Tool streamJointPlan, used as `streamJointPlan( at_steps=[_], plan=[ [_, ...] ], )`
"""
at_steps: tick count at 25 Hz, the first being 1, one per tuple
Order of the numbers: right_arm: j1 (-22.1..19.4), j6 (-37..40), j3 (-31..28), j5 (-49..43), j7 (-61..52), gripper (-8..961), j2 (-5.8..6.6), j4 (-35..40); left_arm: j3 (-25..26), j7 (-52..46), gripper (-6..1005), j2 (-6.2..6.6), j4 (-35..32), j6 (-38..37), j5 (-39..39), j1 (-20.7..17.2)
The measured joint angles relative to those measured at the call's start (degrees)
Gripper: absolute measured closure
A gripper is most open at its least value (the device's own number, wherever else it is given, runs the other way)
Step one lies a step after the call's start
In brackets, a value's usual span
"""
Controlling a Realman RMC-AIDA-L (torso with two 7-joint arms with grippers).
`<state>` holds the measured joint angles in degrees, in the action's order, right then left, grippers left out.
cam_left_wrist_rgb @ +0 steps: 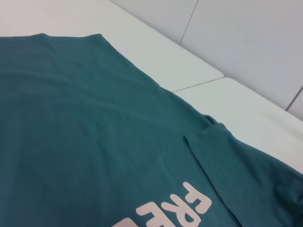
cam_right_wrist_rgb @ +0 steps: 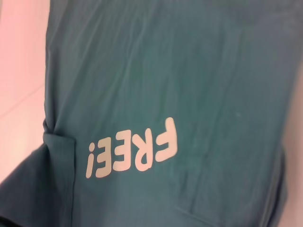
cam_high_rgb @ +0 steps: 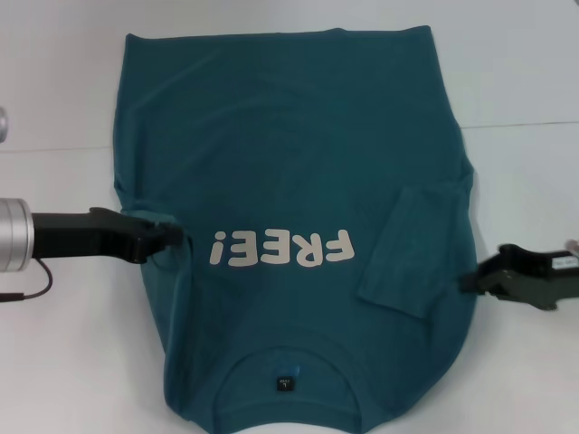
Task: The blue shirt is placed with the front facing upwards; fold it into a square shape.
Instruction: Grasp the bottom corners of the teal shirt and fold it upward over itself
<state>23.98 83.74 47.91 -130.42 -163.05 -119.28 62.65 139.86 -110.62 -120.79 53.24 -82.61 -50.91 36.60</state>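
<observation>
Blue shirt (cam_high_rgb: 289,181) lay front-up on the table (cam_high_rgb: 525,72), both sleeves folded inward. Left gripper (cam_high_rgb: 172,237) was clamped on its left edge; right gripper (cam_high_rgb: 472,282) sat at the right edge, closed on the cloth

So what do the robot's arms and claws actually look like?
Both grippers are black and angular. The left gripper sits on a shiny silver metal cylinder, with a thin dark cable looping beneath it. The right gripper carries a small white label on top. Both reach over the blue shirt.
</observation>
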Motion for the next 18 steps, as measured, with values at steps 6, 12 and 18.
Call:
streamJointPlan(
  at_steps=[6, 12, 18],
  plan=[
    [-5.5, 0.6, -3.2, 7.9, 2.1, 895, -0.34, -3.2, -0.4, -1.4, 996, 0.37, 0.3, -1.0, 0.5, -0.9],
    [-9.4, 4.3, -8.0, 11.4, 9.6, 896, 0.14, -9.0, 1.4, -2.3, 996, 1.32, 1.4, -3.6, 0.1, -3.4],
    [-9.4, 4.8, -12.8, 9.4, 14.4, 896, 2.20, -14.7, 3.7, -4.3, 996, 1.73, 1.2, -5.0, -0.5, -3.3]
  ],
)
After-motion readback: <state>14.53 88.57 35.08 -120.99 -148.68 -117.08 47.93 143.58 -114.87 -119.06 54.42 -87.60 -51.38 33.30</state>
